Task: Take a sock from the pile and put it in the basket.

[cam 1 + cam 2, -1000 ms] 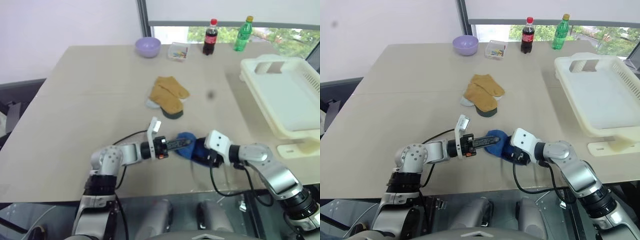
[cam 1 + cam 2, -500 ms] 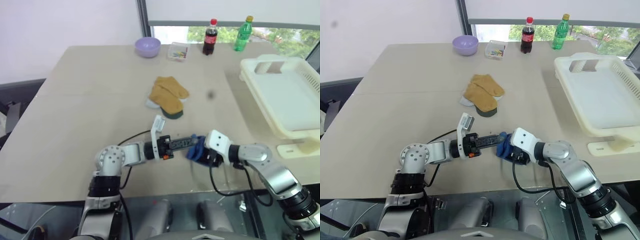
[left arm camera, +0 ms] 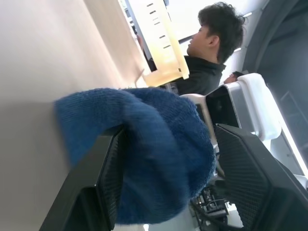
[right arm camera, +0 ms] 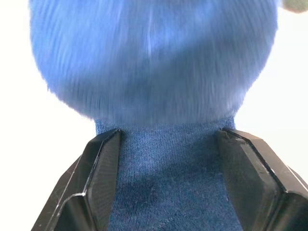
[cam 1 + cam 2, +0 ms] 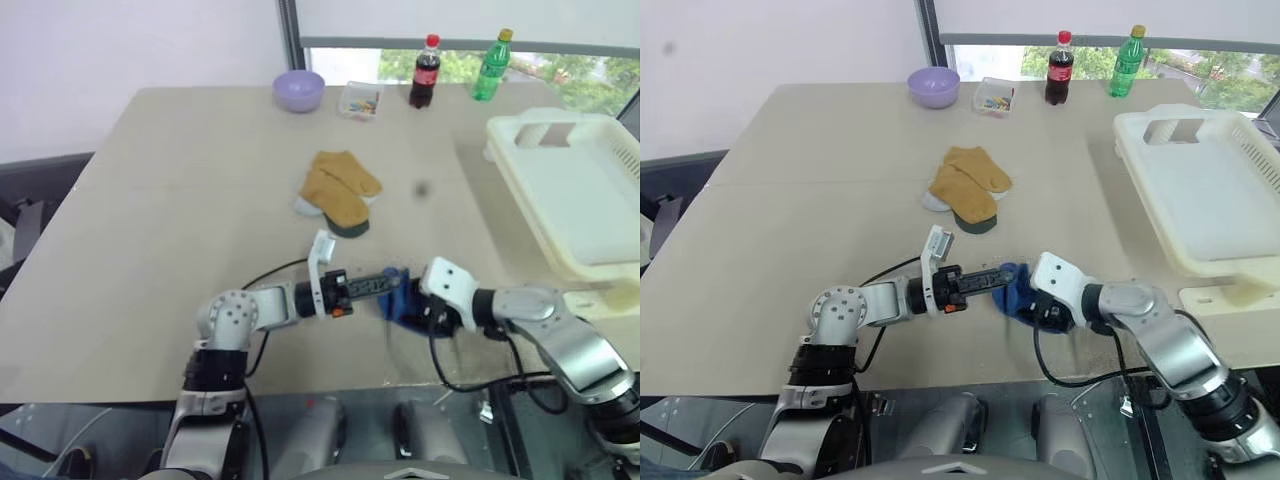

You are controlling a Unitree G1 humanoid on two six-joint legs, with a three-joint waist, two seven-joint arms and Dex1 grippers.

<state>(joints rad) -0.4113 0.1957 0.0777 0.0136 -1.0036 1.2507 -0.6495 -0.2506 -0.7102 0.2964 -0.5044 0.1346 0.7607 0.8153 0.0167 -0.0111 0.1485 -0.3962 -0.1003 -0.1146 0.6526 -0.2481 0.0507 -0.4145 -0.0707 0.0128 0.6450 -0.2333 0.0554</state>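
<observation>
A blue sock (image 5: 400,302) hangs bunched just above the table near its front edge, between the part-open fingers of both grippers. My left gripper (image 5: 388,286) reaches in level from the left and is part open around the sock; in the left wrist view the sock (image 3: 159,159) fills the gap between its fingers (image 3: 101,183). My right gripper (image 5: 410,314) comes from the right and is part open around the same sock (image 4: 154,72). The pile (image 5: 338,192), mustard-tan socks over a dark green and a pale grey one, lies mid-table. The cream-white basket (image 5: 575,200) stands at the right edge, tilted.
A lilac bowl (image 5: 298,90), a small clear box (image 5: 360,100), a cola bottle (image 5: 425,72) and a green bottle (image 5: 490,66) line the far edge. A person (image 3: 211,48) sits beyond the basket. Bare tabletop lies between the grippers and the basket.
Both grippers have shifted a little to the right with the blue sock between them. The sock, spread wider a second ago, is now bunched tighter. The pile has not moved.
</observation>
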